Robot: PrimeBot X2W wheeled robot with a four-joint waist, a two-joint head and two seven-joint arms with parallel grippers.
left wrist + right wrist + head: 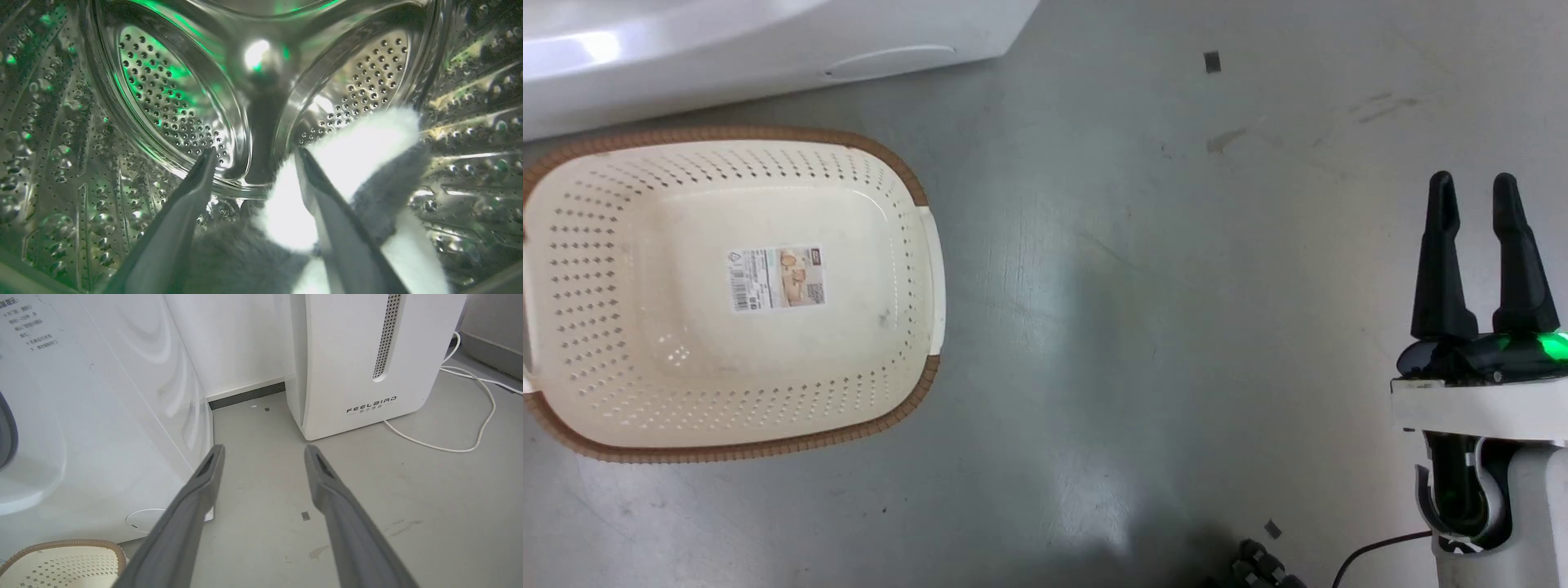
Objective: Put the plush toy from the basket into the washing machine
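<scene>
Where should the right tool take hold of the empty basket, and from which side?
Probably the white side handle of the basket, approached from above on the side facing the right tool. The basket stands upright and empty, so one finger can go inside the wall and one outside.

Grey floor (pixel 1143 327), basket (pixel 596 269) beside washing machine (pixel 768 41), FEELBIRD appliance (pixel 347 355), white cable (pixel 425 445)

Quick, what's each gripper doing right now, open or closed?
Left gripper: open, inside the washing machine, plush toy lying beneath it.
Right gripper: open, holding nothing.
</scene>
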